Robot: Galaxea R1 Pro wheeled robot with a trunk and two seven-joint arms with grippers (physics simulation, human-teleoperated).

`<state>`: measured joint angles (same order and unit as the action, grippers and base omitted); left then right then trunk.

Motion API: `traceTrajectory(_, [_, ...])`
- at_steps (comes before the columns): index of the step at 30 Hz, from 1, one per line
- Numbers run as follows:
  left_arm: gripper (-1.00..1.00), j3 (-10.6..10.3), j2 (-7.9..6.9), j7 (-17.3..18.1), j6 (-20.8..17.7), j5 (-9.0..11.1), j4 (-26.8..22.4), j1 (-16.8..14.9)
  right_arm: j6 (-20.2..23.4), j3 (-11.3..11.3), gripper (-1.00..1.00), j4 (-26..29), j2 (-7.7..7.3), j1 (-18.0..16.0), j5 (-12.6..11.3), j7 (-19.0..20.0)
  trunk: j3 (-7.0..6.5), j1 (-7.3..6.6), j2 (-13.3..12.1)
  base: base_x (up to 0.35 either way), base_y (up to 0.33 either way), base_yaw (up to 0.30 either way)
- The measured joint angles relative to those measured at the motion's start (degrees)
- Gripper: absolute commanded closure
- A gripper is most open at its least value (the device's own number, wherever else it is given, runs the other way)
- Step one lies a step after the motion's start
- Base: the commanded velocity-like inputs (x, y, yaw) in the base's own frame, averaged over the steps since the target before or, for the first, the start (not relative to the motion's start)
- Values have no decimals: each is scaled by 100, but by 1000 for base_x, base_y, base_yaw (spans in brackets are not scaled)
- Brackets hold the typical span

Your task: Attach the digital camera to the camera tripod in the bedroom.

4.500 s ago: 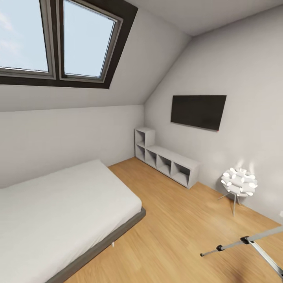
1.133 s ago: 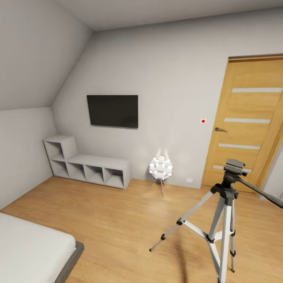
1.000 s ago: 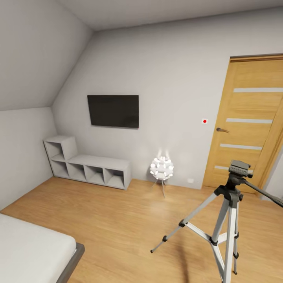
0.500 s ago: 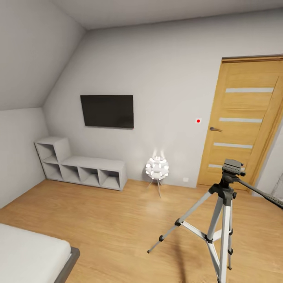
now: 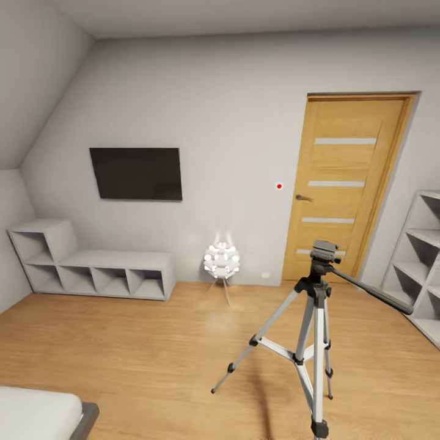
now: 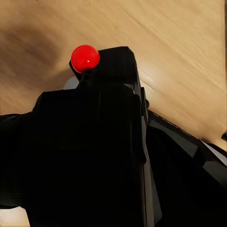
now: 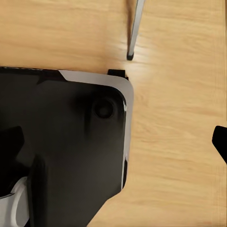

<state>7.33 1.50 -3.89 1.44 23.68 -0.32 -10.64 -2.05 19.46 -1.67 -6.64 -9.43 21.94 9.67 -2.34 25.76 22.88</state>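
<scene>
Bedroom floor [image 5: 122, 342], camera tripod [image 5: 315, 330] standing, digital camera [image 6: 90, 142] against left pincer (grip unclear).

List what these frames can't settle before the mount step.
- Left gripper's fingers: left wrist view, the digital camera is a black mass hiding them; the grip cannot be read.
- Camera tripod: head view, its near foot meets the bottom edge; the mounting plate is too small to read.
- Bed: head view, cut off by the corner.
</scene>
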Motion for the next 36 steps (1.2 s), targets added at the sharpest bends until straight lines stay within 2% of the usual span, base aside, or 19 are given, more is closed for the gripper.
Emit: traceTrajectory(36, [100,2,-10,-1,0,4,-2,0,-9,-8,-100,0,9,0,9,0,0,0,0,0,0,-285])
